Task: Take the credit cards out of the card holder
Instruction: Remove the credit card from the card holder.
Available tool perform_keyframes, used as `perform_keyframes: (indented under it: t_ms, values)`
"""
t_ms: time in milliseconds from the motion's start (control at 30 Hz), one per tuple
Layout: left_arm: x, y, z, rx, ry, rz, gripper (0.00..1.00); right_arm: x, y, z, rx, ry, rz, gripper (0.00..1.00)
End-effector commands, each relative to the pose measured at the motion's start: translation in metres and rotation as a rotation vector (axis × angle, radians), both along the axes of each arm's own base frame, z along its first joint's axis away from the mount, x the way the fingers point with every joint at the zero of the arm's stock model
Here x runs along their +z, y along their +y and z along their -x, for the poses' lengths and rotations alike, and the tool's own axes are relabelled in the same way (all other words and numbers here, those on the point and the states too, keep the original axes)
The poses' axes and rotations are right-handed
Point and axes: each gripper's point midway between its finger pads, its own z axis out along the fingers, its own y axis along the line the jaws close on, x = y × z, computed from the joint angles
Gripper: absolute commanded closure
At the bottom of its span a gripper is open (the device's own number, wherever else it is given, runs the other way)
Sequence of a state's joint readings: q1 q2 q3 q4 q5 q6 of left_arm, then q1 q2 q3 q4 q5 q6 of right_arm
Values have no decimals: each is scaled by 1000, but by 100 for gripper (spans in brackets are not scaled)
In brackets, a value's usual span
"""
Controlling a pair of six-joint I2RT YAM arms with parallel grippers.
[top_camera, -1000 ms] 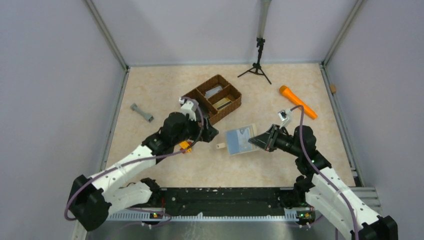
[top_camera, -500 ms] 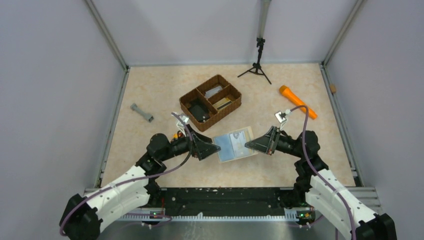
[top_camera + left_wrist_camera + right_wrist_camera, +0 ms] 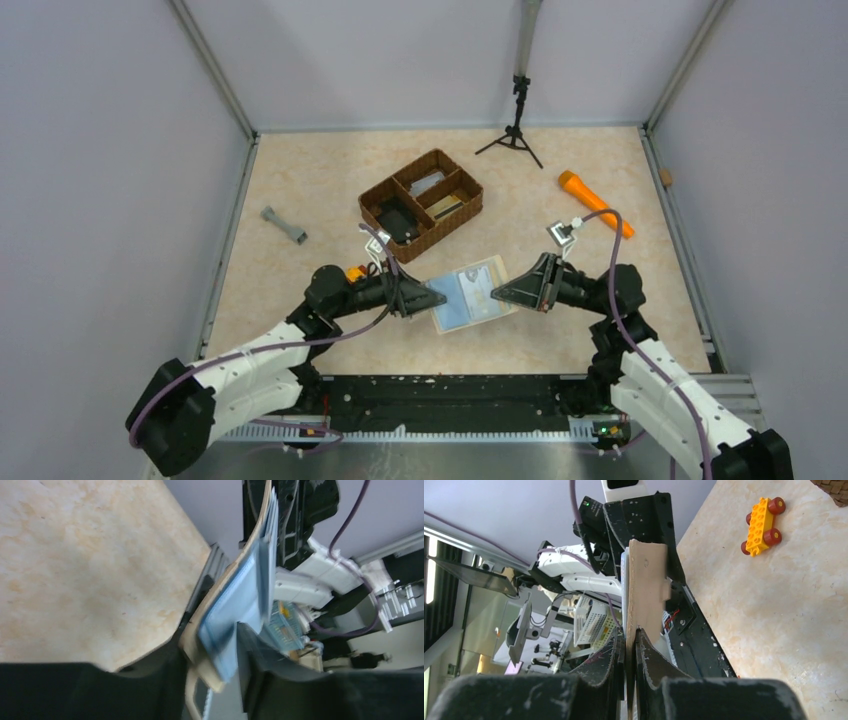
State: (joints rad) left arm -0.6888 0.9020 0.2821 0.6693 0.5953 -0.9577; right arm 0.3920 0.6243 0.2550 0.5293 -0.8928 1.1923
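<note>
Card holder [image 3: 468,297]: open, pale blue inside upward, held off the table [image 3: 300,180] between the two arms.
Credit cards: too small to make out in the pockets.
Right gripper [image 3: 499,292]: pinched tight on the right edge.
Left gripper [image 3: 438,298]: jaws straddle the left edge; clamped or not, cannot tell.
Risk: left jaws catching the flap, not a card; a pull would then wrench the holder loose and drop it.

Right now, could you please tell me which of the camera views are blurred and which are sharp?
Left wrist view: blurred, the card holder smeared along its blue edges. Right wrist view: sharp, the yellow toy car crisp on the table. Top view: in focus, evenly lit, only soft shadows under the arms.
</note>
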Motion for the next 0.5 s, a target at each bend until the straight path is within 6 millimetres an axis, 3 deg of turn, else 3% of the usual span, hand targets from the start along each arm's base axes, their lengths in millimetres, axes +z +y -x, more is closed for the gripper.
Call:
perform_keyframes:
  t_ms: [0,67,100,300,467]
  values:
    - [30,-4,8,-56,-79,107,72,13,-2,3,-4,-50,-16,100]
    - [30,-4,5,-39,-81,91,95,9,-2,2,-7,-48,7,92]
    - [27,-3,2,-23,-74,71,100,7,-2,2,-10,-48,20,87]
    - [18,6,-3,52,-61,-5,100,1,-5,0,-37,-49,64,70]
    - [25,10,1,53,-69,6,100,-4,-6,0,-48,-32,68,85]
